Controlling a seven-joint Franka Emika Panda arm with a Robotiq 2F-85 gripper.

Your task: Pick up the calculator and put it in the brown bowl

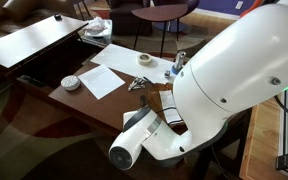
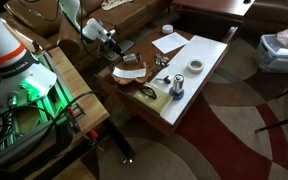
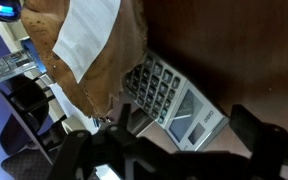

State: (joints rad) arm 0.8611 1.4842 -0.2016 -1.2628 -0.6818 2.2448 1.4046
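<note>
In the wrist view the grey calculator (image 3: 169, 98) lies flat on the dark wooden table, keys toward the top left and display toward my jaws. My gripper (image 3: 189, 128) is open, with one dark finger on each side of the calculator's display end; I cannot tell whether they touch it. The brown bowl (image 3: 59, 75) lies right beside the calculator's key end at the upper left, with a white paper strip (image 3: 87, 35) in it. In both exterior views the gripper (image 1: 137, 84) (image 2: 117, 50) hangs low over the table. The arm hides much of the table in one of them.
White paper sheets (image 1: 109, 75), a small white round dish (image 1: 71, 82), a tape roll (image 1: 144, 60) and a bottle (image 1: 179, 62) stand on the table. A green-lit rack (image 2: 29, 95) is beside the robot base. A crumpled white bag (image 2: 282, 42) lies on a clear plastic bin on the carpet.
</note>
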